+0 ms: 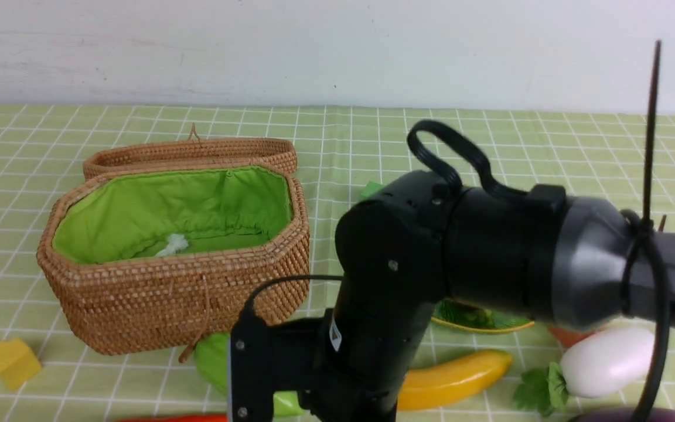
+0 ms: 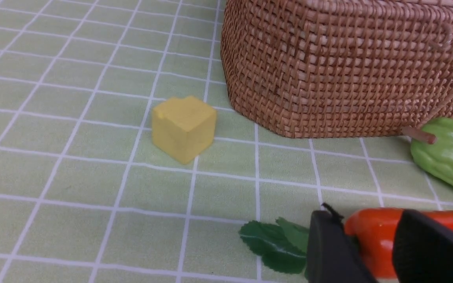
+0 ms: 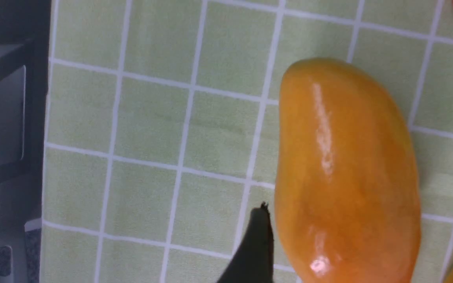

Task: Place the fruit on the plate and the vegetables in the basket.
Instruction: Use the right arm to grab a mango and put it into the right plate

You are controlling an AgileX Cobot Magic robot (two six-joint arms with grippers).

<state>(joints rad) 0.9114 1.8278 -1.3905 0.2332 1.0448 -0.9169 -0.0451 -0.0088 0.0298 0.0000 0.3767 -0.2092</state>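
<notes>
In the right wrist view my right gripper (image 3: 366,251) is open, with one fingertip (image 3: 260,236) on each side of the orange mango (image 3: 344,165), which lies on the cloth. In the left wrist view my left gripper (image 2: 368,220) is open over the leafy end of the red pepper (image 2: 372,239), which lies on the table. The bumpy green gourd (image 2: 450,157) lies against the wicker basket (image 1: 179,293), which stands open. The plate (image 1: 478,321) is mostly hidden behind my right arm (image 1: 431,264). The banana (image 1: 454,378), radish (image 1: 607,360) and purple ball (image 1: 636,416) lie near it.
A yellow cube (image 1: 12,362) sits left of the basket, close to my left gripper in the left wrist view (image 2: 183,127). The basket lid (image 1: 191,153) leans behind the basket. A green piece (image 1: 371,189) peeks from behind my right arm. The table's near edge (image 3: 47,157) is beside the mango.
</notes>
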